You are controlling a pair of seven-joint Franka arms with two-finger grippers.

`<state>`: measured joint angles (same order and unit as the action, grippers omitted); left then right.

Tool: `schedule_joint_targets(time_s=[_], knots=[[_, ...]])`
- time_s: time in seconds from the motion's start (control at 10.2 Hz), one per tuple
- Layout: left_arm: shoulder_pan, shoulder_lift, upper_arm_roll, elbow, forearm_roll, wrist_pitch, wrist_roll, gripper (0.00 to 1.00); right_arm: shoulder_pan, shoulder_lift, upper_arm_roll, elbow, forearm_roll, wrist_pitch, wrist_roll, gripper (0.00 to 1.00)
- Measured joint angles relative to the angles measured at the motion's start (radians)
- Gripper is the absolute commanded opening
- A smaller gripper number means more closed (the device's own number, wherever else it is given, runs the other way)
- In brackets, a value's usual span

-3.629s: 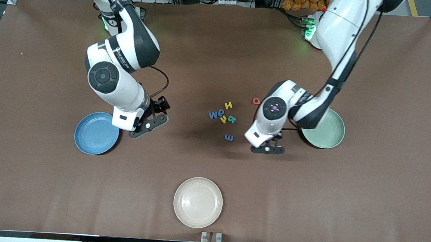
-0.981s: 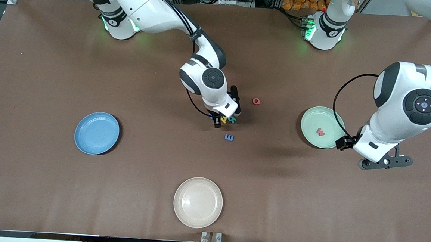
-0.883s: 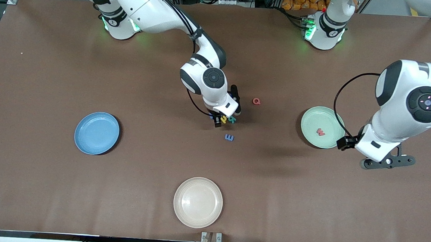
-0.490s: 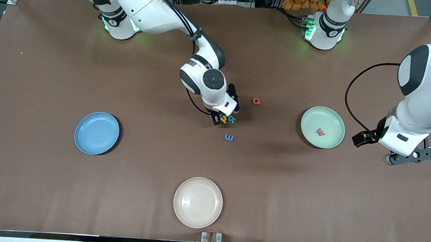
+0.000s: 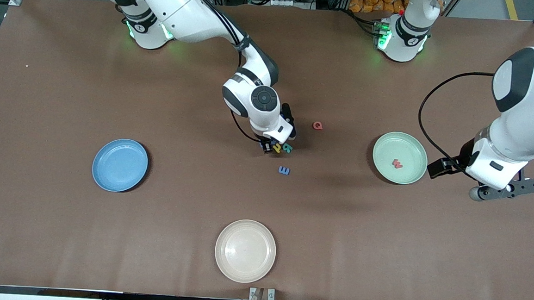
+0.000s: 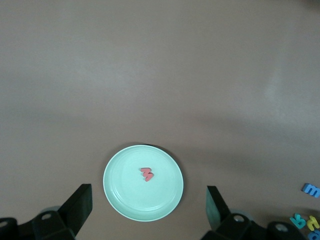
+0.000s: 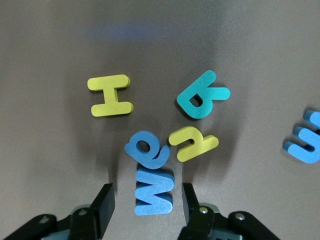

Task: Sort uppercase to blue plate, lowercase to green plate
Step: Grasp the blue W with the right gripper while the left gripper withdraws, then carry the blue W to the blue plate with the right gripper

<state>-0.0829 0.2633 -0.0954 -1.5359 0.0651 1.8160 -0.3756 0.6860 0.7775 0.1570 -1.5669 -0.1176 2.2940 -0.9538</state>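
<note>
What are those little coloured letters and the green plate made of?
The letters, such as the blue W and yellow H, look like soft foam: thick slabs with matte faces, straight-cut sides and no glare. The green plate appears to be smooth plastic: even pale colour, a moulded raised rim and a faint sheen. Neither can be confirmed by sight alone.

A brown table (image 5: 58, 230) carries blue plate (image 5: 120, 165), green plate (image 5: 409, 175), cream plate (image 5: 245, 250) and foam letters (image 5: 284, 170).
</note>
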Motion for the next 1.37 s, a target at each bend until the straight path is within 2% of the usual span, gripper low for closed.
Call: schedule_joint_targets(time_s=[0.2, 0.69, 0.78, 0.98, 1.27, 1.37], knots=[[-0.019, 0.003, 0.001, 0.000, -0.003, 0.004, -0.001, 1.00, 0.000, 0.000, 0.000, 0.000, 0.000, 0.000, 0.000, 0.55], [-0.053, 0.028, 0.003, -0.005, -0.004, 0.040, -0.002, 1.00, -0.001, 0.002, -0.001, -0.002, 0.000, 0.010, 0.000, 0.53], [-0.053, 0.033, 0.003, -0.006, -0.004, 0.045, -0.002, 1.00, -0.001, 0.004, -0.001, -0.002, 0.000, 0.013, 0.000, 0.50], [-0.056, 0.041, 0.003, -0.011, -0.004, 0.052, -0.002, 1.00, -0.001, 0.008, -0.001, -0.002, 0.000, 0.015, 0.000, 0.39], [-0.076, 0.048, 0.002, -0.030, -0.004, 0.085, -0.013, 1.00, -0.001, 0.008, -0.001, -0.001, -0.001, 0.021, -0.001, 0.00], [-0.081, 0.048, 0.002, -0.037, -0.004, 0.091, -0.020, 1.00, -0.001, 0.007, -0.001, -0.001, -0.001, 0.021, -0.003, 0.00]])
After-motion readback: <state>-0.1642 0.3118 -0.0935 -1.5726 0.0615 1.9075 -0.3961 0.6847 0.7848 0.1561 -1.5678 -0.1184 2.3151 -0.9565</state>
